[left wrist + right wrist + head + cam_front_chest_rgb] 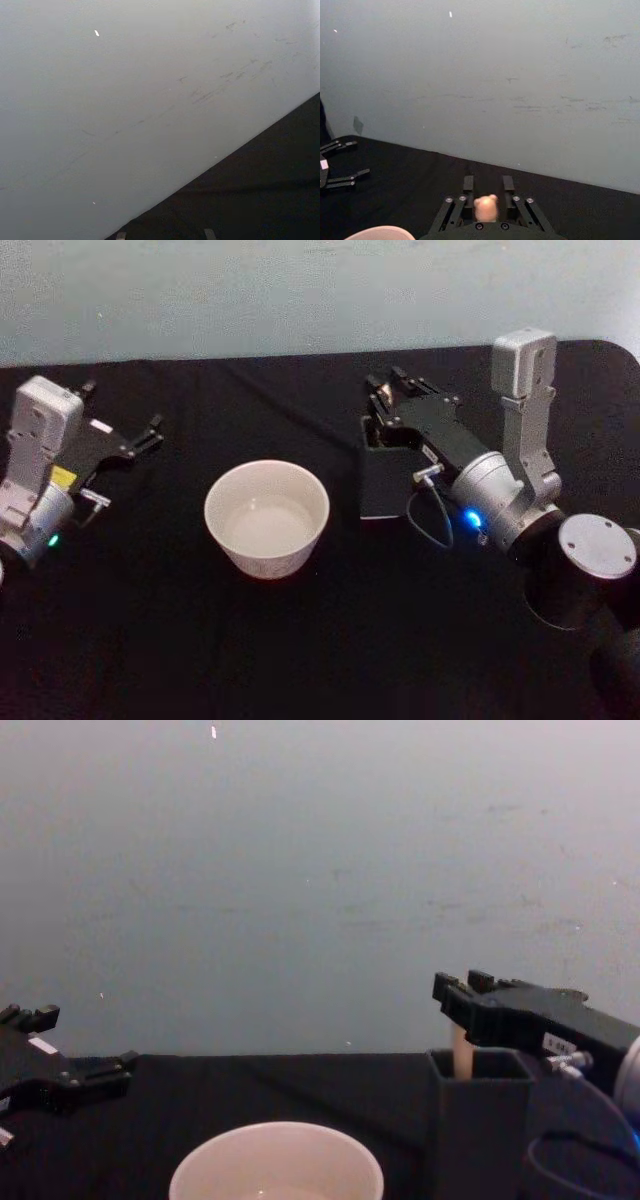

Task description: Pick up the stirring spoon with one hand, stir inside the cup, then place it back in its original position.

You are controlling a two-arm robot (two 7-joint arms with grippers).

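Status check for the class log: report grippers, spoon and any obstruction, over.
Right gripper at the stirring spoon, spoon standing in the holder. Left gripper open, parked at table's left. Cup between arms, nothing blocking.

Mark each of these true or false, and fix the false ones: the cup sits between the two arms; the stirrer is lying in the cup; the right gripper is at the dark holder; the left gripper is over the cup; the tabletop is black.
1. The cup sits between the two arms. True.
2. The stirring spoon is lying in the cup. False: its pale handle stands in the dark grey holder, between the right gripper's fingers.
3. The right gripper is at the holder. True.
4. The left gripper is over the cup. False: it is off to the cup's left, open, above the table.
5. The tabletop is black. True.
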